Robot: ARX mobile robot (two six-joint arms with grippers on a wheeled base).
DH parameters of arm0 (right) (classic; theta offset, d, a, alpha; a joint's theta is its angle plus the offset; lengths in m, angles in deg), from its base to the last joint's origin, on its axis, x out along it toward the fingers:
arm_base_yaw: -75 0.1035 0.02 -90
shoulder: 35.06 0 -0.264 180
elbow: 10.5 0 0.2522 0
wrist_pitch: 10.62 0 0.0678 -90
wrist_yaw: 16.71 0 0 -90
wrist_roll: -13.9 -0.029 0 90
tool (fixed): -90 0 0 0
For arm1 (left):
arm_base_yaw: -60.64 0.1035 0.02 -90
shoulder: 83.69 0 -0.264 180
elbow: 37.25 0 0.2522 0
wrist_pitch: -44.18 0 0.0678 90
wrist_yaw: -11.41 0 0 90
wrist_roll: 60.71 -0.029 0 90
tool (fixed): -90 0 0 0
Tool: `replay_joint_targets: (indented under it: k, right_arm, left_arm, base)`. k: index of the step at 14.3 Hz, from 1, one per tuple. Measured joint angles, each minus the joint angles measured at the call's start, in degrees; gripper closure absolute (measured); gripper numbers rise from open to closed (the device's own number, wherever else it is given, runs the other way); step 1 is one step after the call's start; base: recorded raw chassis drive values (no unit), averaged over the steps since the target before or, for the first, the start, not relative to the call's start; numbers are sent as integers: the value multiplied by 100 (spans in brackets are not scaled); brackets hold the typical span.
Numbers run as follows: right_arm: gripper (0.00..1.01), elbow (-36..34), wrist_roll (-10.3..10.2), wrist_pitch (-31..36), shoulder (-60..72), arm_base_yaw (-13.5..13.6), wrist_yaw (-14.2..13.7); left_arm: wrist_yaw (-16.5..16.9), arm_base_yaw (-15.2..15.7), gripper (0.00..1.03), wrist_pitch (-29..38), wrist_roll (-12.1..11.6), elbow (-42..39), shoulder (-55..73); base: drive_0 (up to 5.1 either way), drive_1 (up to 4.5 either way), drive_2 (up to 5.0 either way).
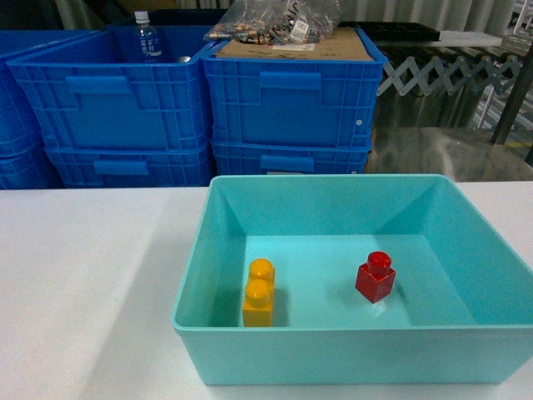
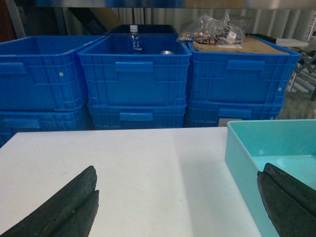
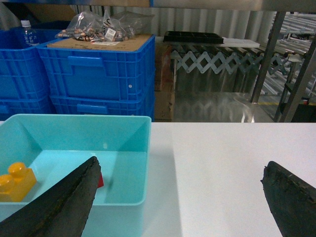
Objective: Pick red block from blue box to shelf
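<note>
Both sets of jaws spread wide, nothing between them. Left gripper (image 2: 175, 205) hangs low over bare white surface (image 2: 148, 168), its right finger (image 2: 289, 200) at the near left wall of the blue box (image 2: 242, 148). Right gripper (image 3: 180, 202) sits over the box's right rim, left finger (image 3: 64, 202) inside over the box floor, right finger (image 3: 291, 197) out above open surface. Red block (image 1: 375, 277) stands stud up on the box floor, right of centre, turned a little, clear of all four walls with room on every side. Yellow brick (image 1: 259, 292) stands well apart from it, close to the near wall on the left. Box rim is free all round; white surface lies open left and right of it. Beyond the far edge, stacked dark blue crates (image 1: 291, 100), one holding a bottle (image 1: 146, 37), one topped with cardboard and a bag of small parts (image 1: 275, 21). Steel posts (image 3: 266, 54) stand far right.
</note>
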Motion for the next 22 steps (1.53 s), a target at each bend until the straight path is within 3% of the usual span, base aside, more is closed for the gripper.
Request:
replay_joint_targets:
  k: [22]
  right_arm:
    - [3, 0, 0, 0, 0, 0, 2]
  left_arm:
    - [0, 0, 5, 0, 0, 0, 0]
  base:
    - [441, -23, -423]
